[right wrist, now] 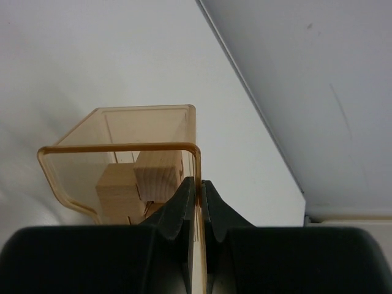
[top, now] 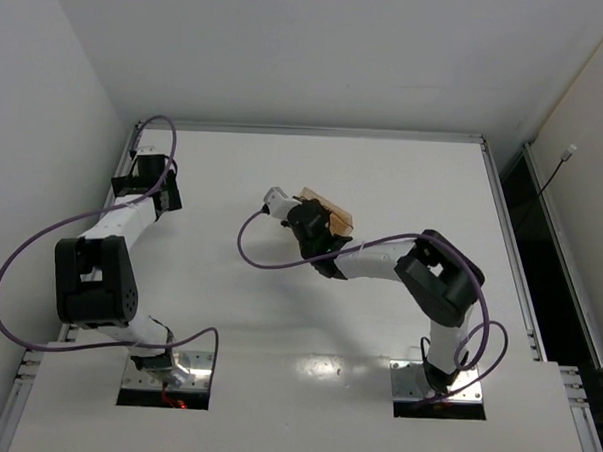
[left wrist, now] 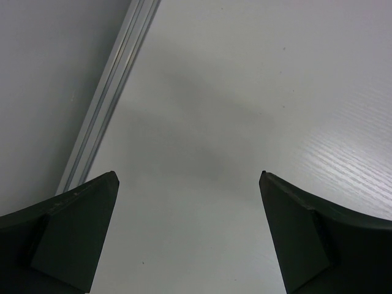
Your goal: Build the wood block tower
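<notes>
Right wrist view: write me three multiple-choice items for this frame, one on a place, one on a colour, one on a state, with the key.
1. Relative to the tray, the wood blocks sit: A on its rim; B inside it; C beside it.
2. The tray is: A translucent tan; B opaque blue; C clear green.
3. The right end effector is: A wide open; B shut on a wood block; C shut on the tray's wall.

B, the blocks show through the walls around them.
A, the plastic is tan and see-through.
C, both fingers press the thin wall between them.
</notes>
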Available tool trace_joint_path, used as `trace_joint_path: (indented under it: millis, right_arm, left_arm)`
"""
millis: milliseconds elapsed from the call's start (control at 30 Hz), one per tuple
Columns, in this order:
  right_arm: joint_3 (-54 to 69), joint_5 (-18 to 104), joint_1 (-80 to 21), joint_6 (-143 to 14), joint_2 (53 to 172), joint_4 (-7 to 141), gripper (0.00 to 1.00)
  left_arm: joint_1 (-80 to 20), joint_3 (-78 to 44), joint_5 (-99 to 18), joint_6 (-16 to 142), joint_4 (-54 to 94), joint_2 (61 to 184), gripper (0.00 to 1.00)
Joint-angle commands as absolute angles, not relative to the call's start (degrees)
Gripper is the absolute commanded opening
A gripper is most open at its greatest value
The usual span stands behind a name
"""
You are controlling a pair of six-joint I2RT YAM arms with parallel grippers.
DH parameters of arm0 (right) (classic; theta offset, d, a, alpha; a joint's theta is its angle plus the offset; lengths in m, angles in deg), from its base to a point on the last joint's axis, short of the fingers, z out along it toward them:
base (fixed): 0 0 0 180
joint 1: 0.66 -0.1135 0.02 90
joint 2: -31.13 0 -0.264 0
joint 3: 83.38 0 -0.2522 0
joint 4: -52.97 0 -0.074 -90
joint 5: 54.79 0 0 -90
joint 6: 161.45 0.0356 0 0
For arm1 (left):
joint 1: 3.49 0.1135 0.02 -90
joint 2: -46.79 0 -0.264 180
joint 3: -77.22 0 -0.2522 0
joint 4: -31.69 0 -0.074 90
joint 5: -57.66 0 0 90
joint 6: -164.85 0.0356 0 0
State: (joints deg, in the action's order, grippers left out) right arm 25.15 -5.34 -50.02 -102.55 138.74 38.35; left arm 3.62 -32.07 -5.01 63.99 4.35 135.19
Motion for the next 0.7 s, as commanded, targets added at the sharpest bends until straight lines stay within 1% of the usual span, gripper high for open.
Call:
trace_joint_path:
  millis: [0, 67, 133, 167, 200, 267, 300, 433, 600, 667]
  right_arm:
    - [27.8, -11.4, -53.1, -107.8, 141.8, 24.5, 0.00]
    - [28.4, -12.7, -54.4, -109.7, 145.0, 18.1, 0.00]
    - [28.4, -15.3, -55.4, -114.7, 148.2, 11.6, 0.00]
    - [28.4, -15.3, -56.2, -117.0, 151.8, 4.7, 0.00]
    - [27.4, -16.6, -56.2, -122.5, 153.6, 0.6, 0.00]
    - [25.3, -18.2, -56.2, -127.4, 157.2, -7.3, 0.00]
    - [24.6, -18.2, -56.2, -130.5, 159.1, -8.8, 0.00]
    - [23.9, -16.8, -55.7, -134.8, 159.7, -11.6, 0.00]
    - [25.3, -15.1, -55.7, -145.4, 163.3, -26.9, 0.00]
    - [25.8, -13.5, -56.2, -148.8, 164.1, -30.1, 0.00]
  left_arm:
    - [4.3, -28.6, -4.7, 63.2, 4.2, 135.7, 0.99]
    - [4.3, -28.0, -4.7, 63.2, 4.2, 135.7, 0.99]
    - [4.3, -28.0, -4.1, 63.2, 4.2, 135.7, 0.99]
    - [4.3, -28.0, -4.1, 63.2, 4.2, 135.7, 0.99]
    - [4.3, -28.0, -4.1, 63.2, 4.2, 135.7, 0.99]
    - [4.3, -28.0, -3.5, 63.8, 4.2, 135.7, 0.99]
    - [4.3, -28.0, -3.5, 63.8, 4.2, 135.7, 0.99]
    - [4.3, -28.0, -3.5, 64.4, 4.2, 135.7, 0.99]
    - [4.3, -28.0, -3.5, 64.4, 4.2, 135.7, 0.99]
    - [4.3, -28.0, -3.5, 64.4, 4.2, 135.7, 0.99]
